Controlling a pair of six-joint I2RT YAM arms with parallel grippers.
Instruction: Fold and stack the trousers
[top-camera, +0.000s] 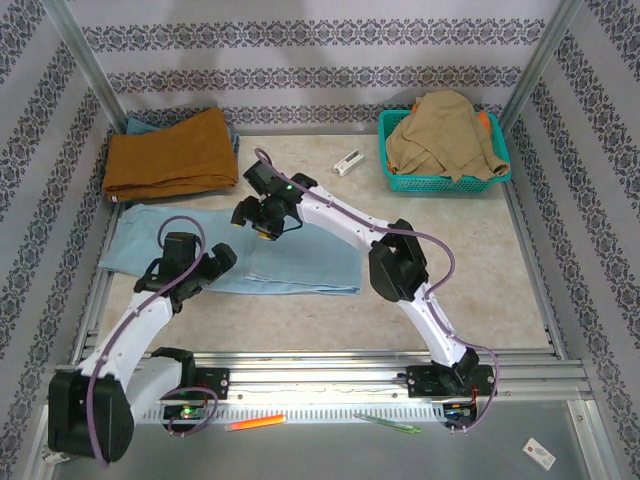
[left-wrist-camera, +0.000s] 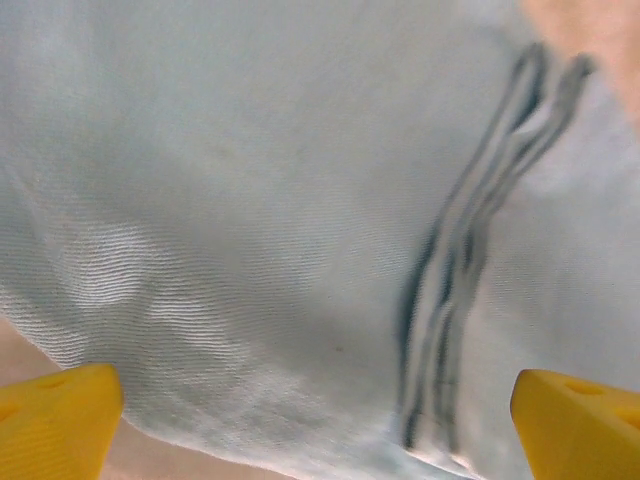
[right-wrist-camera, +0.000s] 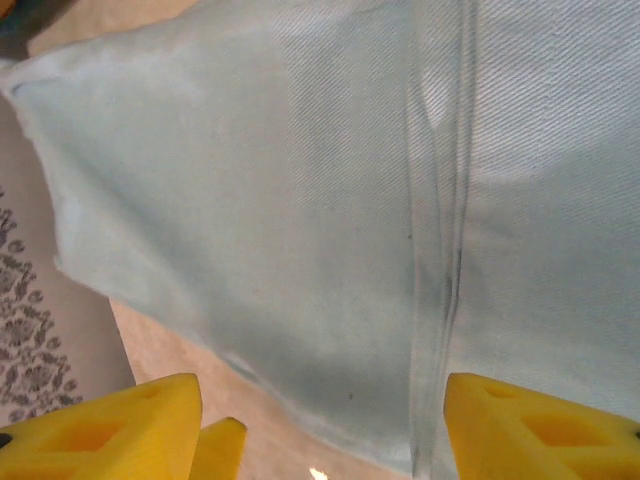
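Trousers (top-camera: 300, 268), the light sky-blue pair, are lying spread out flat on the left half of the beige table (top-camera: 450, 290), running from the left wall to about the middle, and it's looking like they're doubled over since layered edges are showing. Left gripper (top-camera: 215, 262) is sitting over the near edge of the cloth with its jaws standing wide apart; in the left wrist view (left-wrist-camera: 320, 430) the yellow fingertips (left-wrist-camera: 55, 420) are poking in at both bottom corners with nothing between them but blue fabric and a stack of fold edges running up toward the top right. Right gripper (top-camera: 262, 228) is reaching across over the far middle part of the trousers, jaws also spread apart and not pinching anything; its own camera (right-wrist-camera: 325, 430) is showing the cloth below with a long seam line going straight up, plus a strip of bare table and patterned wall at the left. Neither one is actually touching the fabric. A folded rust-orange garment (top-camera: 170, 152) is sitting just behind the trousers in the far left corner, and a tan garment (top-camera: 445, 135) is slumping in a teal basket (top-camera: 400, 182) at the far right
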